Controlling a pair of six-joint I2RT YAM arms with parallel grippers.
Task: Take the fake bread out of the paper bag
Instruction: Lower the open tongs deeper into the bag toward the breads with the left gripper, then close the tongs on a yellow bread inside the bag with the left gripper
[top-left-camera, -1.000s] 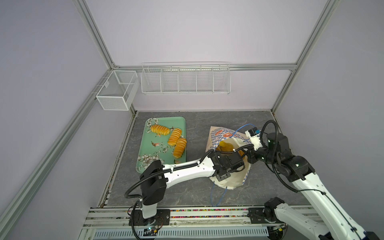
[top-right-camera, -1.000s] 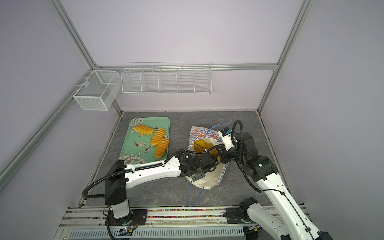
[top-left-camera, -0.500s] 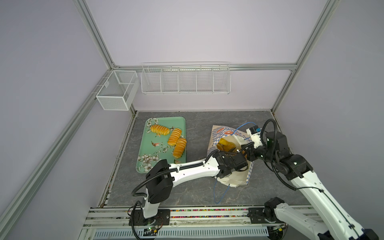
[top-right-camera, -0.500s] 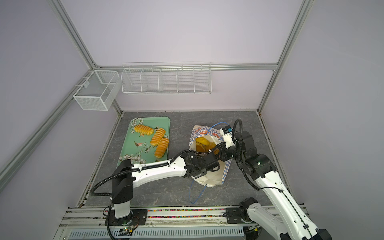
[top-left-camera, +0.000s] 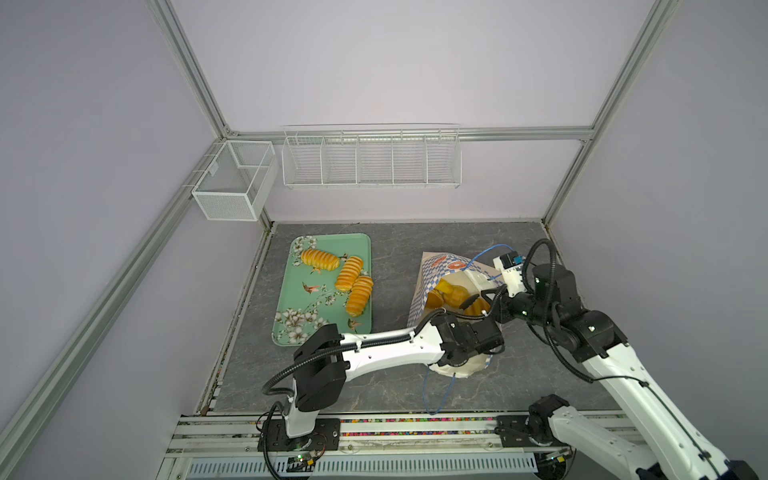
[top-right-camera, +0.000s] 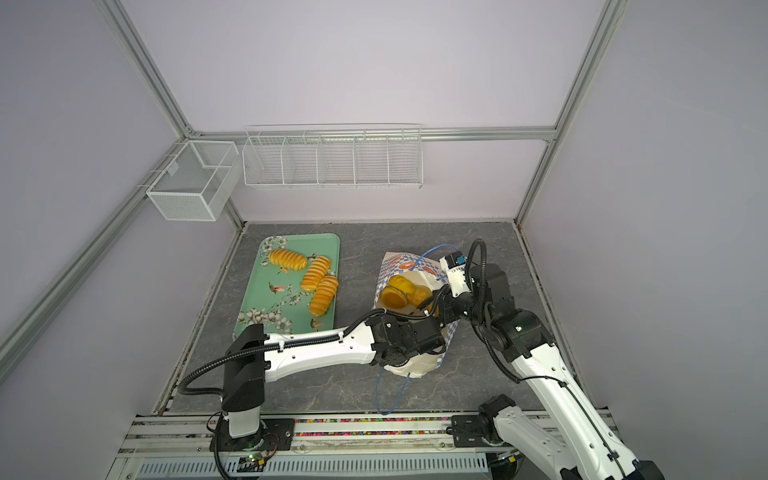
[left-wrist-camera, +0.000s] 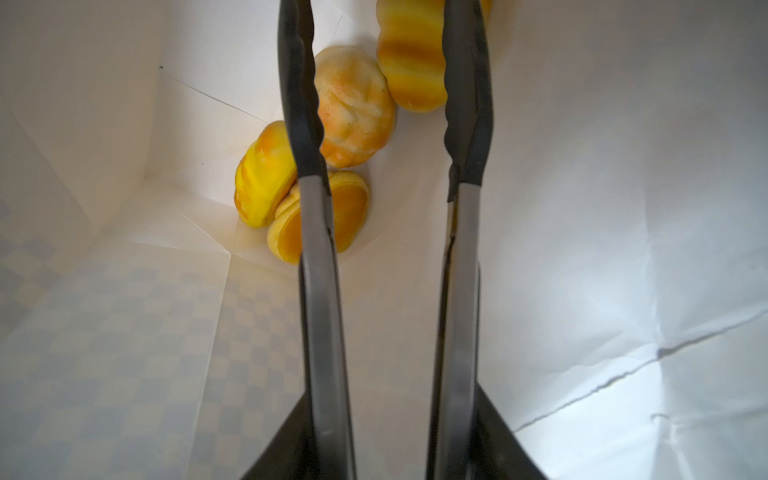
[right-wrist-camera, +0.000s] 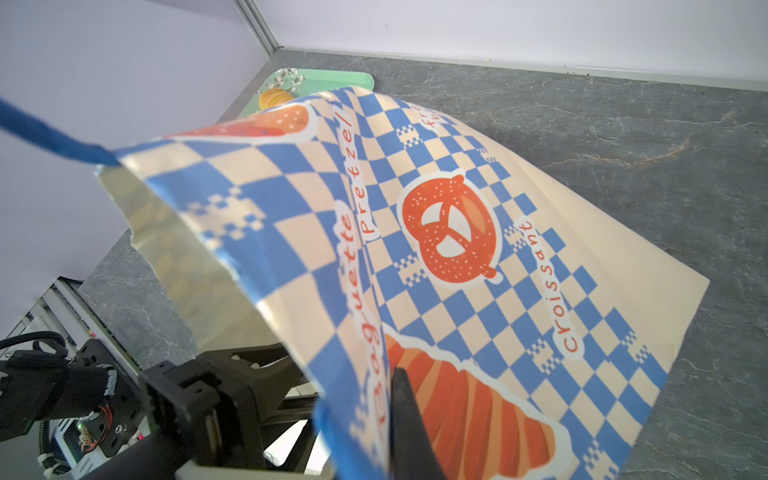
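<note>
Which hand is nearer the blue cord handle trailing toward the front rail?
Left. The left hand, holding tongs, sits at the paper bag's near rim, where the blue cord handle attaches; the right hand pinches the opposite rim.

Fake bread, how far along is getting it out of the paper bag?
Done: three ribbed loaves lie on the green tray. In hand: the right gripper pinches the paper bag by its rim while the left gripper holds tongs inside, tips apart. Left: four pieces visible in the bag.
</note>
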